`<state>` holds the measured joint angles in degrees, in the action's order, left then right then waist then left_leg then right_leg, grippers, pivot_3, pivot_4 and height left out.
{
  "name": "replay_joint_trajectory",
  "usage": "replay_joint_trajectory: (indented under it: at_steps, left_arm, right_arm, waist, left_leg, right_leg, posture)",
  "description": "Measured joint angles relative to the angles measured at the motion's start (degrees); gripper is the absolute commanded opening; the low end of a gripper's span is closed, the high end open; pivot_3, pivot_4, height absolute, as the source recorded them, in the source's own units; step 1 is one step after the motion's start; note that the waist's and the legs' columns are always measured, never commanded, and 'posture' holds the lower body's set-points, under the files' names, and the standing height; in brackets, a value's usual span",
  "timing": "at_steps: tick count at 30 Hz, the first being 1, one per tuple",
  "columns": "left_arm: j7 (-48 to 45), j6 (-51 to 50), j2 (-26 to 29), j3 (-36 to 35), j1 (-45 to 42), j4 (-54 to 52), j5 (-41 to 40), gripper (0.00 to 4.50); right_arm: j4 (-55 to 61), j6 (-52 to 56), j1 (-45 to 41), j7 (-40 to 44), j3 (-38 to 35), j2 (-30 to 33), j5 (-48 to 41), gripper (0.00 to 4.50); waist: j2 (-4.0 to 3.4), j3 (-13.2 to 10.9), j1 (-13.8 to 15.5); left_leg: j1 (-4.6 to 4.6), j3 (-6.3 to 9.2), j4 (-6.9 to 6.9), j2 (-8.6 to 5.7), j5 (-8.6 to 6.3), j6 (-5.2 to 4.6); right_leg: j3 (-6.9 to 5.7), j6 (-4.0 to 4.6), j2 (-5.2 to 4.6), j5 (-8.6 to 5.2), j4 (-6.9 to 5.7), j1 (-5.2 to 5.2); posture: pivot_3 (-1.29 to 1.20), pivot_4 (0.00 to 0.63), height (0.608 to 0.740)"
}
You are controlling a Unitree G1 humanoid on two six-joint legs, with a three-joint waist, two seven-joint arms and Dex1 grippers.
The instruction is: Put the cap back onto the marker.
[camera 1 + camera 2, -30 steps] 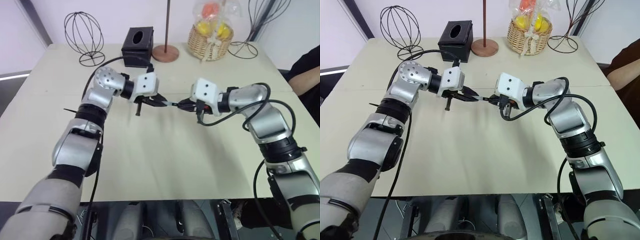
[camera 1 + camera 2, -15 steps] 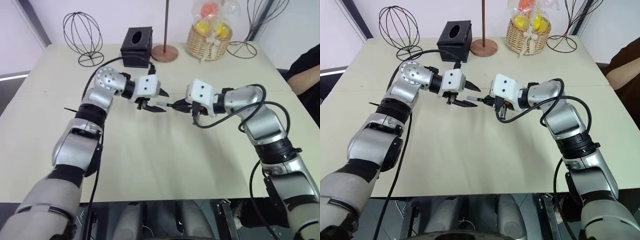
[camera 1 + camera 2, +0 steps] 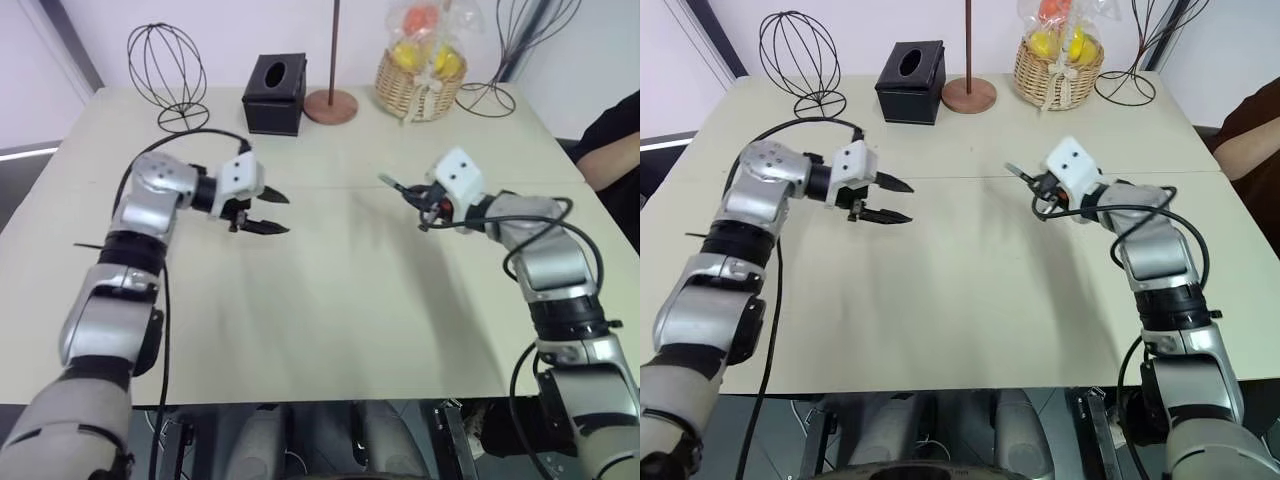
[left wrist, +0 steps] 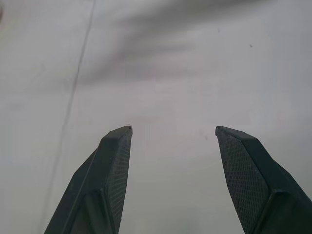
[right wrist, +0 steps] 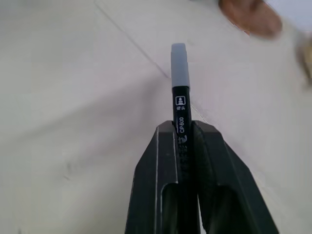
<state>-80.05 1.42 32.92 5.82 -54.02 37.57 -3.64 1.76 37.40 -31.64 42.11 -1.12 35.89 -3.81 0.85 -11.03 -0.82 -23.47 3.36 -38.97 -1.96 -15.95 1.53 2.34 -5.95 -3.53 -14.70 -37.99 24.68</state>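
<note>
Head cam: my left arm is bent out to the left side of the table point(image 3: 300, 330), forearm running inward, left gripper point(image 3: 272, 213) pointing toward the centre and a bit down. Its two black fingers are spread apart w/ nothing between them. Right arm is out on the right, elbow low, wrist angled up and inward; right gripper point(image 3: 418, 195) is clamped on the marker point(image 3: 400, 188), which sticks out past the fingers toward the centre-left, above the table. The two grippers are well apart. At the far edge I see a black tissue box point(image 3: 273, 94), a wire globe point(image 3: 167, 72), a round wooden base point(image 3: 330, 105) w/ a pole, and a fruit basket point(image 3: 421, 62).

Left wrist cam: fingers point(image 4: 105, 180) wide, only bare tabletop between the tips.

Right wrist cam: fingers point(image 5: 158, 180) pinched tight on the black marker barrel, white print on it readable in part. The cap point(image 5: 179, 63), pale grey, sits on the marker's far end, in line w/ the barrel, tabletop behind it.
</note>
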Motion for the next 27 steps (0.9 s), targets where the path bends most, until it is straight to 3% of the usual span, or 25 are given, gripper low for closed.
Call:
replay_joint_trajectory:
  at_steps: [4,8,11,13,17,27]
  left_arm:
    - [10.3,-11.6,0.6,-6.1,9.0,-10.1,-3.6,2.84]
    - [20.4,-21.6,-3.0,-9.7,14.6,-21.3,-7.6,2.84]
    - [27.1,-25.4,-5.2,-11.8,17.5,-26.2,-9.3,2.88]
    - [31.7,-27.5,-6.7,-13.0,19.7,-28.9,-10.0,2.88]
    - [36.8,-29.1,-7.8,-14.0,23.0,-32.2,-11.1,2.88]
    - [44.0,-29.8,-7.7,-15.7,29.7,-35.8,-12.0,2.88]
  right_arm:
    - [7.2,13.7,9.1,-2.6,-5.0,1.3,-2.8,0.00]
    - [10.7,16.1,10.9,-4.5,-7.0,3.0,-3.8,0.00]
    - [10.2,15.0,11.9,-6.0,-6.9,3.0,-3.8,1.31]
    - [9.1,13.8,12.3,-7.4,-6.9,2.7,-3.8,2.49]
    - [7.5,12.1,12.3,-9.2,-7.0,1.8,-3.9,4.41]
    - [3.6,6.1,13.3,-11.3,-13.9,3.5,-5.9,4.47]
  waist:
    - [0.00,0.0,0.0]
    - [0.01,0.0,0.1]
    - [0.01,0.0,0.0]
    - [0.01,0.0,0.0]
    - [0.01,0.0,0.0]
    - [0.01,0.0,0.3]
  left_leg:
    - [0.00,-0.04,-0.13,-0.07,0.00,-0.01]
    - [0.08,0.01,-0.13,-0.06,0.00,-0.01]
    - [0.09,-0.01,-0.12,-0.06,0.00,-0.01]
    - [0.10,-0.02,-0.10,-0.05,0.00,-0.01]
    - [0.10,-0.03,-0.09,-0.06,0.00,0.00]
    - [0.10,-0.03,-0.08,-0.08,0.00,0.00]
  right_leg:
    - [0.04,-0.03,-0.11,0.02,-0.06,-0.03]
    - [0.02,-0.09,-0.08,0.05,-0.05,-0.14]
    - [0.03,-0.09,-0.08,0.05,-0.04,-0.13]
    - [0.03,-0.09,-0.08,0.05,-0.03,-0.12]
    - [0.03,-0.08,-0.10,0.05,-0.02,-0.12]
    - [0.02,-0.08,-0.13,0.05,0.01,-0.16]
  posture:
    - [0.00,0.150,0.740]
    - [0.00,0.150,0.740]
    - [0.00,0.150,0.740]
    - [0.00,0.150,0.740]
    - [0.00,0.150,0.740]
    - [0.00,0.150,0.740]
